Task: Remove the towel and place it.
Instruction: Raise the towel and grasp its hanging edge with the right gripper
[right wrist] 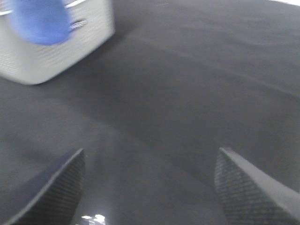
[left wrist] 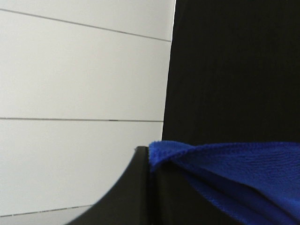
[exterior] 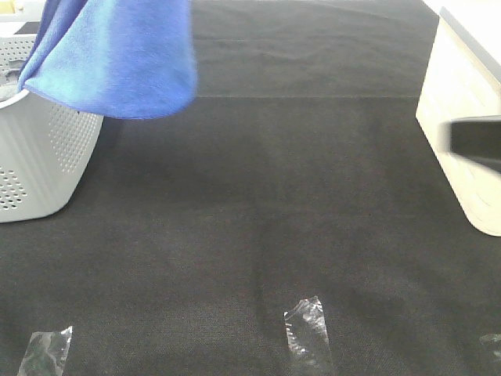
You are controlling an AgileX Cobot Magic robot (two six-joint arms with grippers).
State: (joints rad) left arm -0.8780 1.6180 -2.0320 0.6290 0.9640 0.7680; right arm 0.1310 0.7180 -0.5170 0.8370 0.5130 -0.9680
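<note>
- Black woven cloth covers the table [exterior: 274, 219] across the whole scene.
- The towel [exterior: 117, 55], bright royal blue, hangs in the air at the far left, and its top runs out of the high camera's view. Its rounded lower edge drapes in front of the basket's right rim. Whether the two touch cannot be told.
- The basket [exterior: 39, 157], pale grey with perforated walls, stands on the cloth at the left edge, under and partly behind the towel.
- A cream box-like unit [exterior: 462, 117] stands at the far right.
- A dark, blurred part of the right arm [exterior: 476, 145] shows at the right edge, in front of that unit and well apart from the towel.
- The right gripper [right wrist: 151, 151] hangs over bare cloth with its jaws spread wide and nothing between them. The basket [right wrist: 61, 47] and towel [right wrist: 40, 21] lie far off in its view.
- The left gripper [left wrist: 150, 161] has its jaws closed, pinching a folded edge of the towel [left wrist: 234, 173].
- Two strips of clear tape lie on the near cloth, one near the middle [exterior: 307, 325] and one at the left [exterior: 47, 351].
</note>
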